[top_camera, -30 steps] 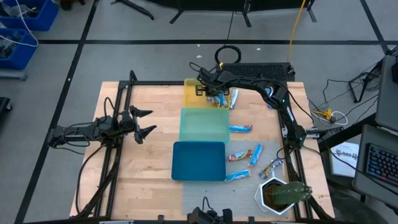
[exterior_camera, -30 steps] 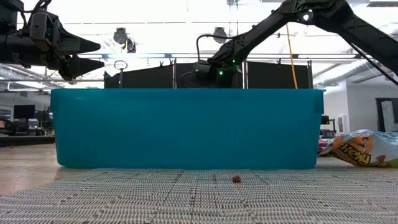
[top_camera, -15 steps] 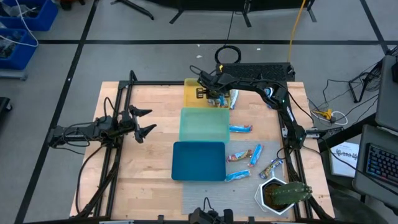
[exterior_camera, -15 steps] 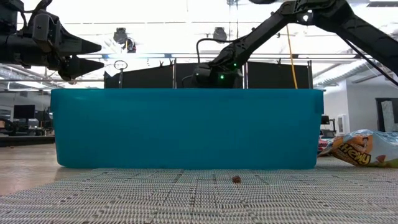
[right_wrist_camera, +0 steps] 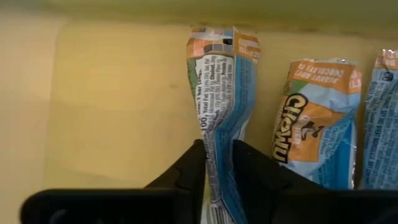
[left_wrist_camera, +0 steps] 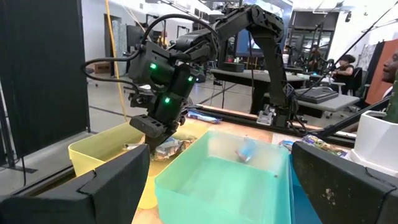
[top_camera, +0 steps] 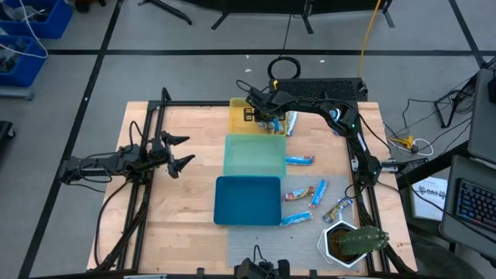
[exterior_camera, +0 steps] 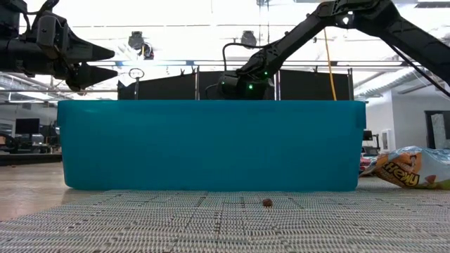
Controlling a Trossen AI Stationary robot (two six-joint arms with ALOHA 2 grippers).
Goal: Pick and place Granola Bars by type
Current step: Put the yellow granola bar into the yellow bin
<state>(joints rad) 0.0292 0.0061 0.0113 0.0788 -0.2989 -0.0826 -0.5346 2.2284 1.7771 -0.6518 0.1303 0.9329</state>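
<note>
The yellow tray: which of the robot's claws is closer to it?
The right gripper: it hangs over the yellow tray, opening around a granola bar. The left gripper waits open, far off near the table's left side.

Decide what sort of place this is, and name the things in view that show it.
Probably a robotics lab or workshop: two arms work at a wooden table framed by dark rails, cables trail across the floor, and the left wrist view shows desks with monitors behind.

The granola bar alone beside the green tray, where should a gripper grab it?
Pinch the lone granola bar across its slim middle, coming straight down. It lies flat on the table, long sides free, one end close to the green tray.
</note>
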